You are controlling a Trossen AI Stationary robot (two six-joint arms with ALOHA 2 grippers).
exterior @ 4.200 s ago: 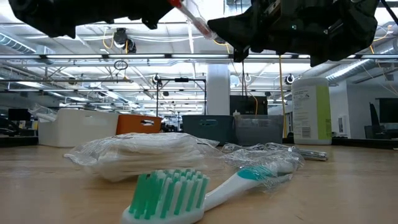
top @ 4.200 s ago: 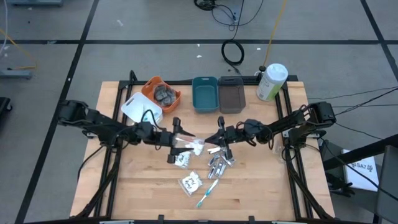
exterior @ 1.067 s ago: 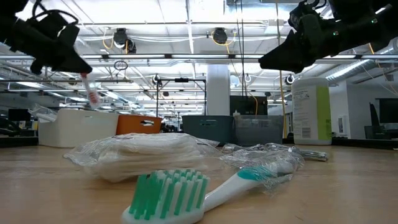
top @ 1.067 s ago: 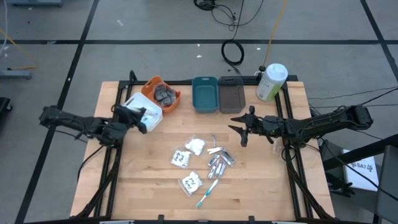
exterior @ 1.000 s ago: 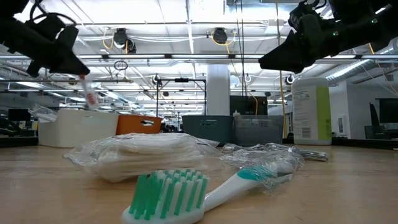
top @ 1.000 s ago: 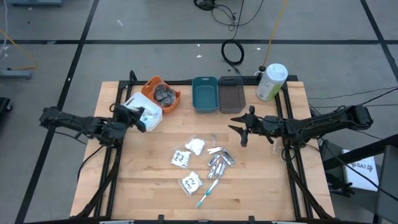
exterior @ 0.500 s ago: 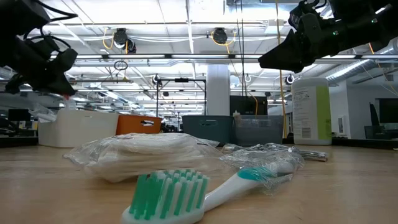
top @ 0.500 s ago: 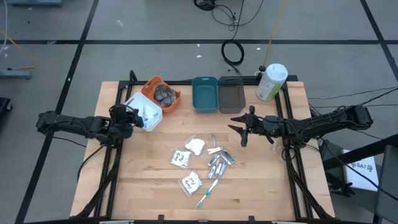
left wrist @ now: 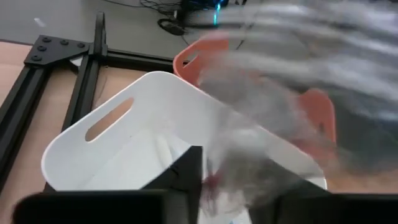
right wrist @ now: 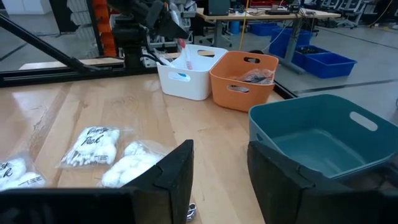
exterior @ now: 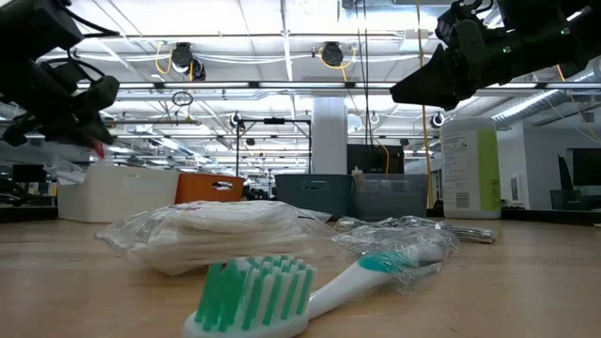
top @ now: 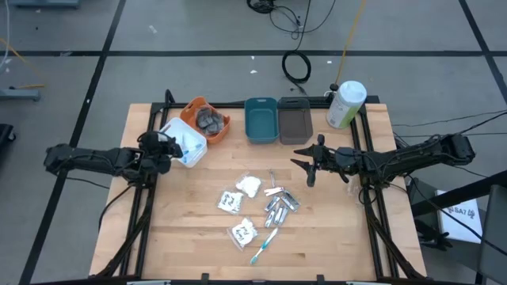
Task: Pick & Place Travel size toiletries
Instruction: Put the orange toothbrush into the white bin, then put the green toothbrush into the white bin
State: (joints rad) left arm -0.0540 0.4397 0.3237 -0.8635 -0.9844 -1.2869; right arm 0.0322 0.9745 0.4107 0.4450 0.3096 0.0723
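Observation:
My left gripper (top: 165,149) hangs over the white bin (top: 192,134) at the table's far left, fingers apart in the left wrist view (left wrist: 239,193). A small red-tipped tube (right wrist: 185,55) shows below it, over the bin, blurred between the fingers. My right gripper (top: 306,165) hovers open and empty right of the pile. On the table's middle lie white wrapped packets (top: 249,186), silver nail clippers and a teal-white toothbrush (top: 264,243). Dark grey discs (top: 209,119) lie in the orange bin. My left gripper stands with its fingers (left wrist: 186,180) on either side of the red-tipped tube (left wrist: 212,184), coming down slanting over the white bin. Blur covers the spot, so I cannot tell whether the fingers touch the tube.
Along the far edge stand the orange bin (top: 193,109), a teal bin (top: 261,120), a grey bin (top: 295,120) and a big white-and-green bottle (top: 345,103). Black frame rails run along the table's left and right sides.
My left gripper has gone a long way toward the table's left edge over the white bin. The red-tipped tube, which hung slanting below it, has gone down with it toward the bin.

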